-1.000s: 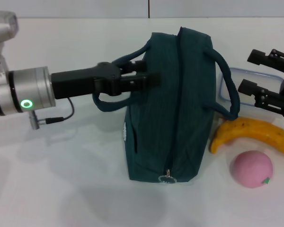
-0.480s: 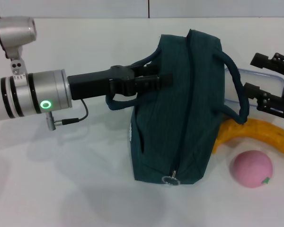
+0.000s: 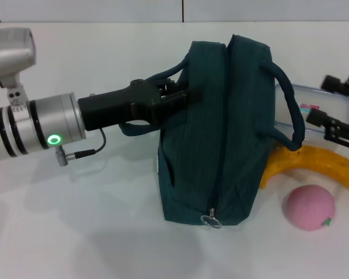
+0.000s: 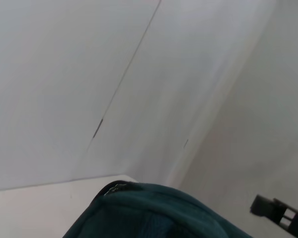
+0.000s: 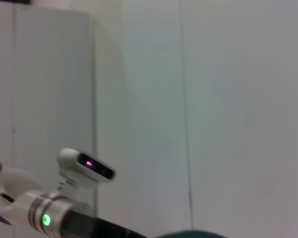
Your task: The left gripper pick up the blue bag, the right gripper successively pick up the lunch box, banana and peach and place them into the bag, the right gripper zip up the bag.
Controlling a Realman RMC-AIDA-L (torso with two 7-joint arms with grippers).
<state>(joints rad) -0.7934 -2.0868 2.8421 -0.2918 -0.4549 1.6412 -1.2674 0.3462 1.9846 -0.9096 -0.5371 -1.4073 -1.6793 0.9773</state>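
While the blue bag (image 3: 221,133) stands on the white desk (image 3: 75,232) at the middle of the scene, its zipper runs open along the top, with the ring pull (image 3: 210,220) hanging at the near end. The left claw (image 3: 177,96) reaches in from the left and is closing at the bag's left handle (image 3: 163,75), which loops around its black fingers. In the left wrist view only the bag's dark teal top edge shows, with a wall behind it. The bag's right handle (image 3: 291,110) arches free toward the right. Just right of the bag, the lunch box (image 3: 314,113) lies on the desk, partly behind that handle. The right claw (image 3: 337,116) hovers over the box's right part with its fingers spread apart, holding nothing. Nearer than the box lies the banana (image 3: 320,163), its left end touching the bag's side. The peach (image 3: 309,207) sits just near of the banana, apart from the bag.
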